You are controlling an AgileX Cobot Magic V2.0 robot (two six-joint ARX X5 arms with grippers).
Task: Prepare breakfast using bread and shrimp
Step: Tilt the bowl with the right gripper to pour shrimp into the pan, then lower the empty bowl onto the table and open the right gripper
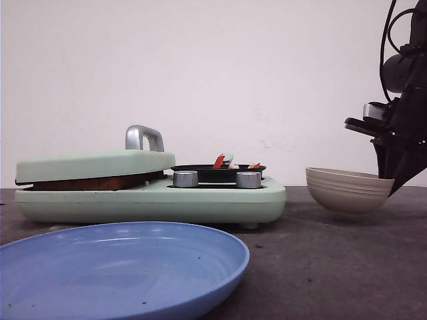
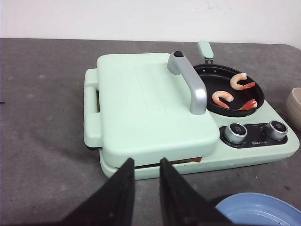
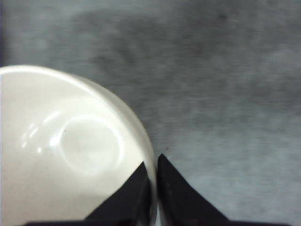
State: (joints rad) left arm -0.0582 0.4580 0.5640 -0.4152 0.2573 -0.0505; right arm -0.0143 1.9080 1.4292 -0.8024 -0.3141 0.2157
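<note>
Three red-orange shrimp [image 2: 235, 92] lie in the small black pan [image 2: 211, 77] on the green breakfast maker [image 2: 150, 108]; their tips show over the pan rim [image 1: 220, 161]. The bread is hidden under the shut lid [image 1: 93, 165], apart from a brown strip in the gap [image 2: 188, 161]. My left gripper [image 2: 143, 162] hangs open and empty just in front of the lid's near edge. An empty beige bowl [image 1: 347, 190] sits slightly tilted at the right. My right gripper [image 3: 153, 160] is shut on the bowl's rim [image 3: 148, 141], one finger inside, one outside.
A large blue plate [image 1: 120, 267] lies in front of the maker near the table's front edge. Two silver knobs [image 1: 185, 179] face forward below the pan. A silver handle [image 2: 193, 82] stands up from the lid. The right arm [image 1: 403, 100] rises at the far right.
</note>
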